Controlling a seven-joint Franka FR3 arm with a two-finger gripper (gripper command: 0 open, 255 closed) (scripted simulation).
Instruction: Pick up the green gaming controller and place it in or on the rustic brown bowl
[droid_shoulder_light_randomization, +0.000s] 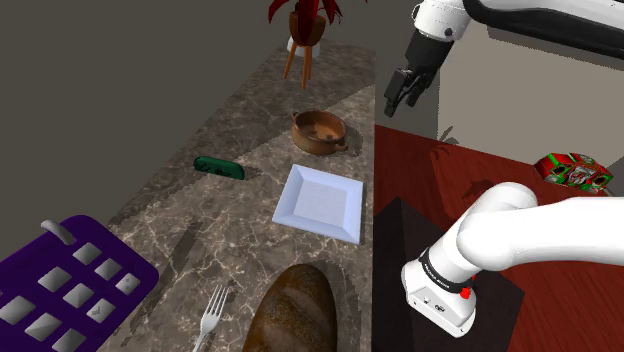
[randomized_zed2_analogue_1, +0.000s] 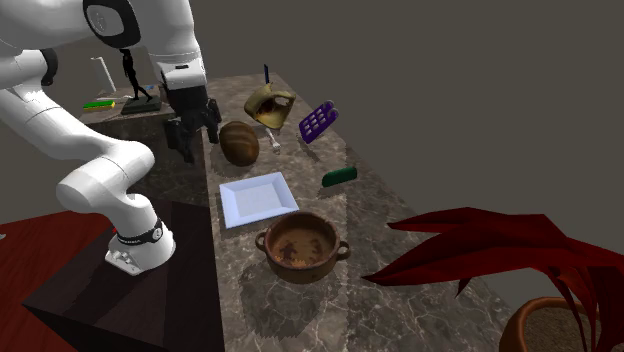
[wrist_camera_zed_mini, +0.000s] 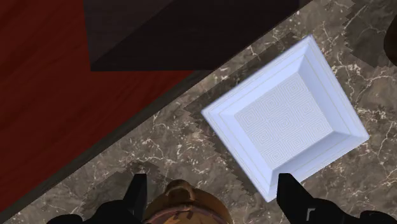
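The green gaming controller (droid_shoulder_light_randomization: 219, 166) (randomized_zed2_analogue_1: 340, 176) lies flat on the marble counter (droid_shoulder_light_randomization: 200, 215), near its edge at the shoulder view's left. The rustic brown bowl (droid_shoulder_light_randomization: 319, 131) (randomized_zed2_analogue_1: 300, 246) (wrist_camera_zed_mini: 184, 210), with two small handles, stands upright and empty beside a white square plate (droid_shoulder_light_randomization: 320, 203) (randomized_zed2_analogue_1: 257, 198) (wrist_camera_zed_mini: 289, 121). My black gripper (droid_shoulder_light_randomization: 403, 90) (randomized_zed2_analogue_1: 190, 130) (wrist_camera_zed_mini: 213, 198) hangs high over the counter's stand-side edge, well apart from the controller. Its fingers (wrist_camera_zed_mini: 137, 197) stand apart, open, holding nothing. In the wrist view the bowl shows far below, between them.
A brown loaf (droid_shoulder_light_randomization: 290, 310), a fork (droid_shoulder_light_randomization: 210, 318) and a purple grid tray (droid_shoulder_light_randomization: 65, 290) lie toward the counter's near end in the shoulder view. A red-leaved plant on a wooden stand (droid_shoulder_light_randomization: 305, 40) sits past the bowl. The dark stand box (droid_shoulder_light_randomization: 400, 250) rests on a red floor.
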